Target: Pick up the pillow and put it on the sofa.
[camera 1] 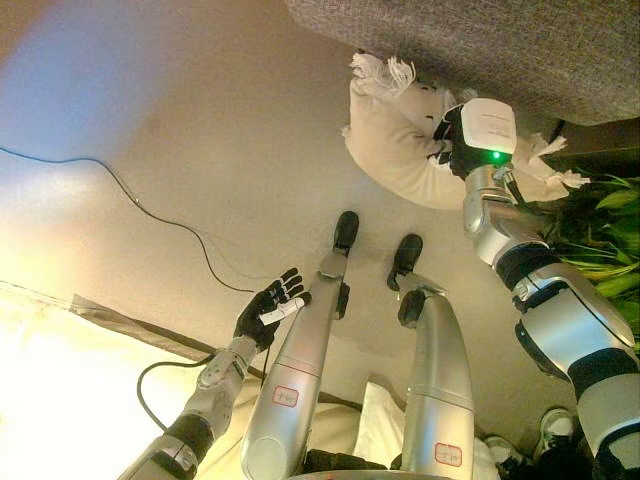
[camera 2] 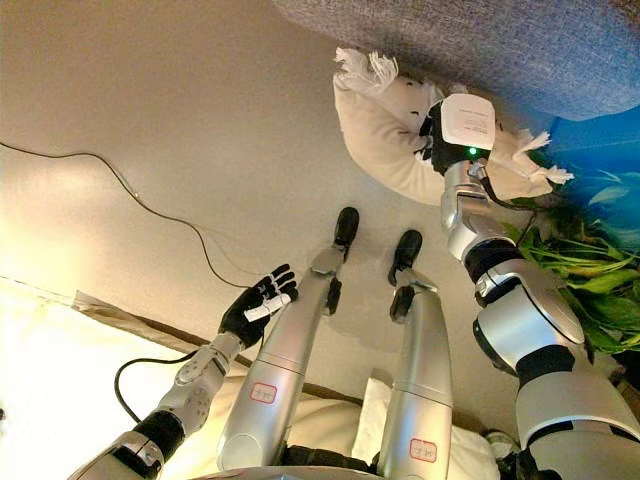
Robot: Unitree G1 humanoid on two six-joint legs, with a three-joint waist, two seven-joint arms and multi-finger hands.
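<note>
A cream pillow (camera 1: pixel 395 150) with tasselled corners lies on the floor against the base of the grey sofa (camera 1: pixel 520 45) at the top of the view. My right hand (camera 1: pixel 450 135) is on the pillow's right half, its dark fingers curled into the cloth, partly hidden from above. My left hand (camera 1: pixel 268 308) hangs at the lower left, well away from the pillow, fingers spread and holding nothing.
A green leafy plant (camera 1: pixel 600 240) stands at the right, close beside my right arm and the pillow's right end. A pale cloth-covered surface (camera 1: pixel 60 390) fills the lower left corner. Bare beige floor (camera 1: pixel 220 120) lies left of the pillow.
</note>
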